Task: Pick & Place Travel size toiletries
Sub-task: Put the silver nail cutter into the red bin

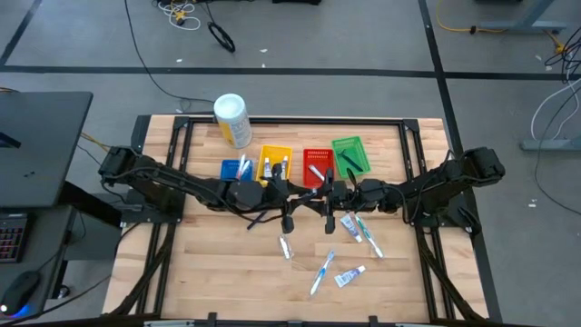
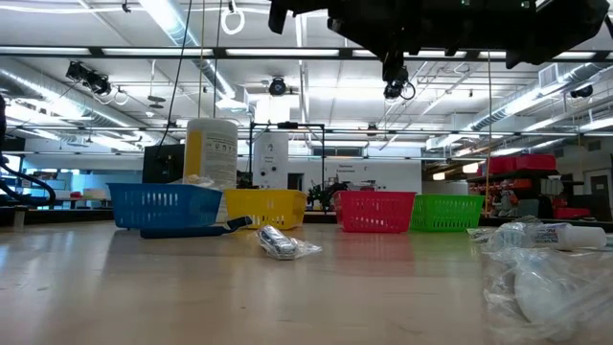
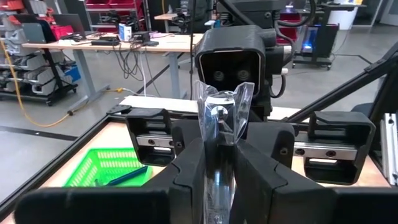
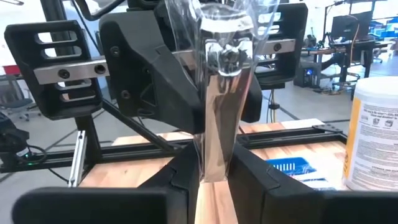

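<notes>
Both arms meet above the table's [image 1: 209, 263] middle, the left gripper [image 3: 219, 180] and right gripper [image 4: 214, 174] each closed on one clear-wrapped toiletry [image 3: 221, 118] held between them. If neither lets go, I'd expect the wrapper to tear or slip free.

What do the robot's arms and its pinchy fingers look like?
Both arms are black, with chunky joints and dark cables running along them. The left gripper and right gripper each have two thick, matte black fingers. Behind the fingers sits a silver rail with small screws in a boxy black frame.
</notes>
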`<state>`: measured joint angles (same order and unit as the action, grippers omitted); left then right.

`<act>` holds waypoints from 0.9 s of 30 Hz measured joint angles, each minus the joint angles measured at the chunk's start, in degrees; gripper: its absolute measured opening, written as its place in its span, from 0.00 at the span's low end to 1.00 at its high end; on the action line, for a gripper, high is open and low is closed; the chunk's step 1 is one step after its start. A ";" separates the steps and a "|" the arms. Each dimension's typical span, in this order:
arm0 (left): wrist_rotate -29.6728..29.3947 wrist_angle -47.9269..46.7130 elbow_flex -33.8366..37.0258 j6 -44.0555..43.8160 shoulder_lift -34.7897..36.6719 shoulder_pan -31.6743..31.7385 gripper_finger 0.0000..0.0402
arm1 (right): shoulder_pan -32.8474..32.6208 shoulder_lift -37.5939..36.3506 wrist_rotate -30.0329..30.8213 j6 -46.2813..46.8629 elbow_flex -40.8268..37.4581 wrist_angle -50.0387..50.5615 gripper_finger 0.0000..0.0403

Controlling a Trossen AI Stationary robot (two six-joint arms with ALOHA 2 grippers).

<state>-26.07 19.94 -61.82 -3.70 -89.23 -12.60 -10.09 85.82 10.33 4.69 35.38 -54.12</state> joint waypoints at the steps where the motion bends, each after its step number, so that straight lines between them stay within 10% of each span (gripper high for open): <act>1: -0.19 -0.02 0.00 0.08 0.00 0.00 0.20 | 0.00 0.00 0.02 0.00 0.00 0.04 0.19; 15: -3.17 -6.12 -0.10 0.93 0.04 -0.02 0.33 | 0.02 -0.01 0.74 0.22 0.00 1.59 0.19; 27: -13.23 -13.02 -0.09 0.14 0.04 -0.31 0.42 | 0.02 -9.03 9.40 7.94 0.02 22.39 0.19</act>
<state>-39.31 6.93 -61.91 -3.56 -89.19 -12.91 -10.07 76.79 19.73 12.63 35.40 -31.73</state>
